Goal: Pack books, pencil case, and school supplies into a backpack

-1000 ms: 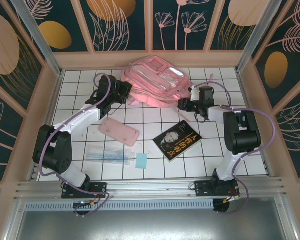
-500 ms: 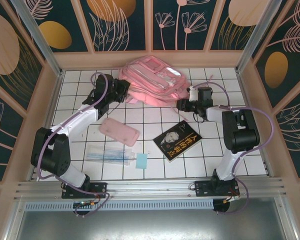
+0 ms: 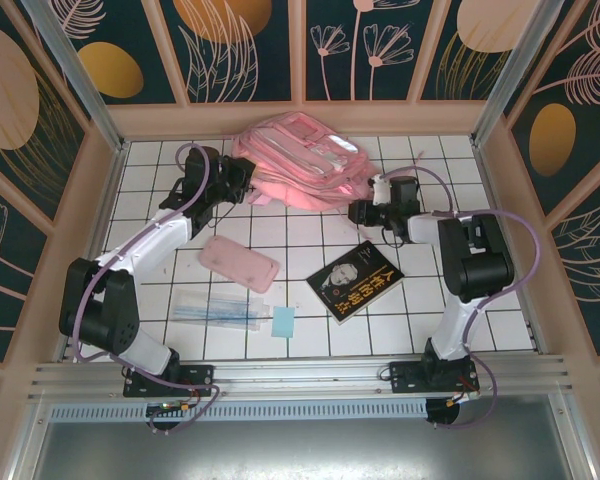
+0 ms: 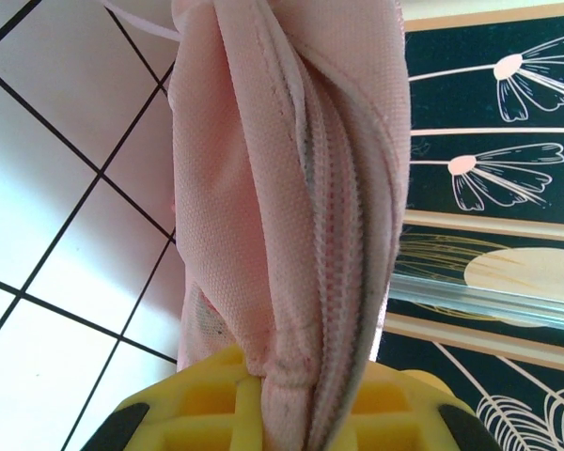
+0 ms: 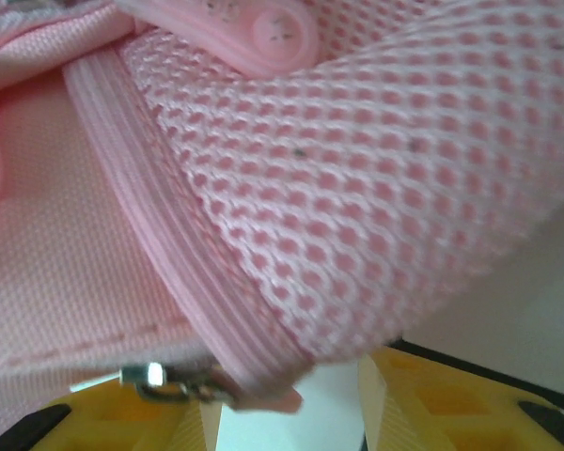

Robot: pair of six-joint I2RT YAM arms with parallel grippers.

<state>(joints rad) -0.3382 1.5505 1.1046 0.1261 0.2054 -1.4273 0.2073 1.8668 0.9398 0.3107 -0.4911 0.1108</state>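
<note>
left tool [image 3: 238, 183] is pinching a fold of the backpack [image 3: 300, 165] at its left side; wrist view shows pink fabric and the closed zip [image 4: 343, 263] running down between the yellow pads [image 4: 207, 404], which press onto it; right tool [image 3: 365, 211] sits at the bag's near-right edge, pads spread, a strip of bench showing in the gap; mesh panel [image 5: 404, 188] and a zip pull [image 5: 164, 381] sit just above its mouth, nothing clamped as far as i can tell; backpack lies at the far middle of the bench [image 3: 310, 345], its top close to the back rail [image 3: 300, 118]; book [image 3: 355, 282], pencil case [image 3: 240, 263], packet of sticks [image 3: 215, 308] and pad [image 3: 283, 321] all lie outside the bag on the near tiles; my read: this is the opening step, nothing packed yet; risks: left grip is on a thin fold by the seam, so a hard pull could slip it out or drag the whole bag, which looks light and unanchored; right could close on mesh instead of the pull, and then the zip won't run; pushing rearward would jam the bag into the rail; room: tight behind the bag, side walls close to both arms' elbows, open tiles between bag and book/pencil case, so work toward the near side; book lies near the right arm, so watch elbow sweep
</note>
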